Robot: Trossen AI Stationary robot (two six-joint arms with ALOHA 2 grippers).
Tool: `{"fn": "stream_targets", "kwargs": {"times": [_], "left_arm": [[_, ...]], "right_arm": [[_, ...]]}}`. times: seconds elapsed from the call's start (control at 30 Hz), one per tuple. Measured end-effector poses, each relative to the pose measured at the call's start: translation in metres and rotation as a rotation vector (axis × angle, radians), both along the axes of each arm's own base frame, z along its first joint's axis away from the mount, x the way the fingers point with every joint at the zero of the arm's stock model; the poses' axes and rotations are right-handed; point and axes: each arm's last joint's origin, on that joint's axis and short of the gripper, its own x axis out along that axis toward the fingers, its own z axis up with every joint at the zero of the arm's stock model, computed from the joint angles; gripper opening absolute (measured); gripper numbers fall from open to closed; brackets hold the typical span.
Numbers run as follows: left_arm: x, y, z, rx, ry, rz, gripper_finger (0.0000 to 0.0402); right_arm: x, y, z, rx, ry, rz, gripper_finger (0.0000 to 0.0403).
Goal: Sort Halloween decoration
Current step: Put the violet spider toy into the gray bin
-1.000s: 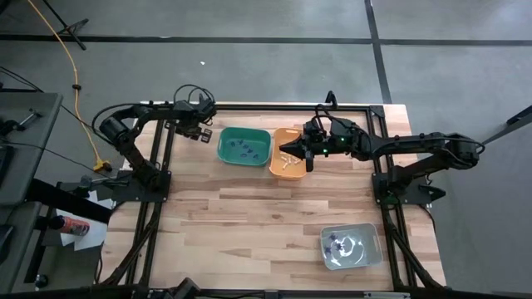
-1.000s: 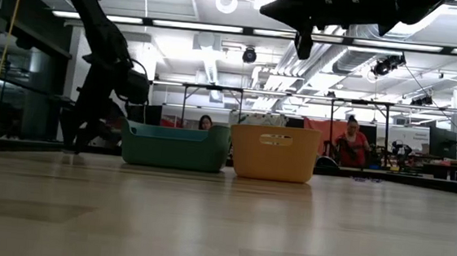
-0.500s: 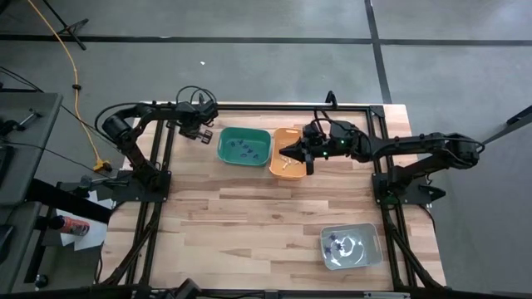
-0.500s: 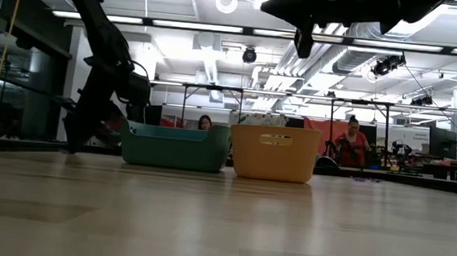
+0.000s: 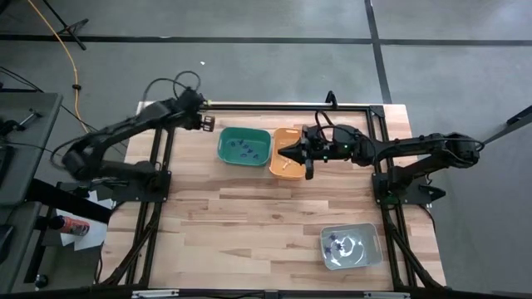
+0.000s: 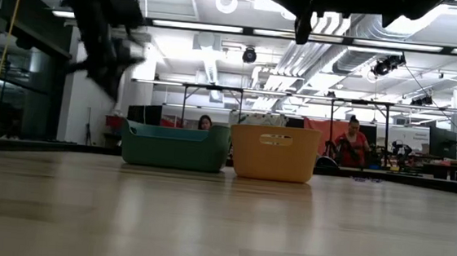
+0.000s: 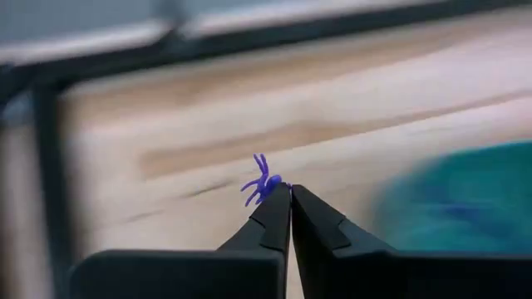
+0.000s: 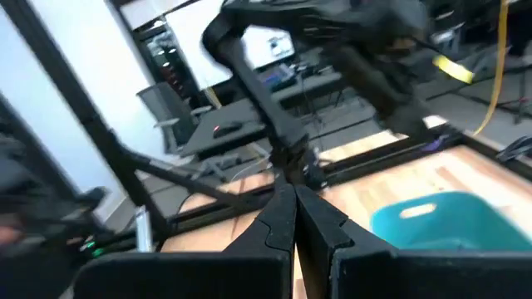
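Note:
A tiny purple spider-like trinket (image 7: 263,183), one piece of the Halloween decoration, sits at the tips of my left gripper (image 7: 290,193), which is shut on it. That gripper (image 5: 205,123) hangs above the table's far left corner, left of the green bin (image 5: 224,151). Purple trinkets (image 5: 244,149) lie in the green bin and cream ones (image 5: 287,165) in the orange bin (image 5: 287,135). My right gripper (image 8: 293,198) is shut with nothing seen between its fingers; it hovers level over the orange bin, pointing toward the table's left. My left gripper pinches the purple trinket's body (image 7: 273,181) between the very ends of its two fingers. The fingers slant downward from above. The trinket is lifted clear of the table, its thin legs (image 7: 252,186) sticking out beyond the fingertips.
A grey bin (image 5: 369,250) holding mixed trinkets stands near the table's near right corner. The green bin (image 6: 175,146) and orange bin (image 6: 275,153) stand side by side at the far edge. A black frame rail (image 5: 266,105) runs along the far edge. People sit in the room behind.
My left gripper has risen from the tabletop at the far left corner, well above the green bin's rim, and has tipped less steeply downward. My right gripper has stayed over the orange bin.

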Motion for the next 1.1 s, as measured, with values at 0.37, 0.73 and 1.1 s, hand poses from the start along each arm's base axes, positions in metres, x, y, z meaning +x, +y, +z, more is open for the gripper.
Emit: {"fn": "stream_targets", "kwargs": {"times": [0.37, 0.73, 1.1], "left_arm": [[-0.003, -0.089, 0.122, 0.431, -0.922, -0.632, 0.0], [0.023, -0.137, 0.133, 0.506, -1.043, -1.023, 0.0], [0.038, -0.14, 0.129, 0.497, -1.048, -1.049, 0.0]], "right_arm": [[-0.001, -0.005, 0.013, 0.042, -0.132, -0.025, 0.0], [-0.004, -0.003, 0.026, 0.083, -0.267, 0.026, 0.0], [-0.004, -0.002, 0.027, 0.056, -0.274, 0.049, 0.0]]}}
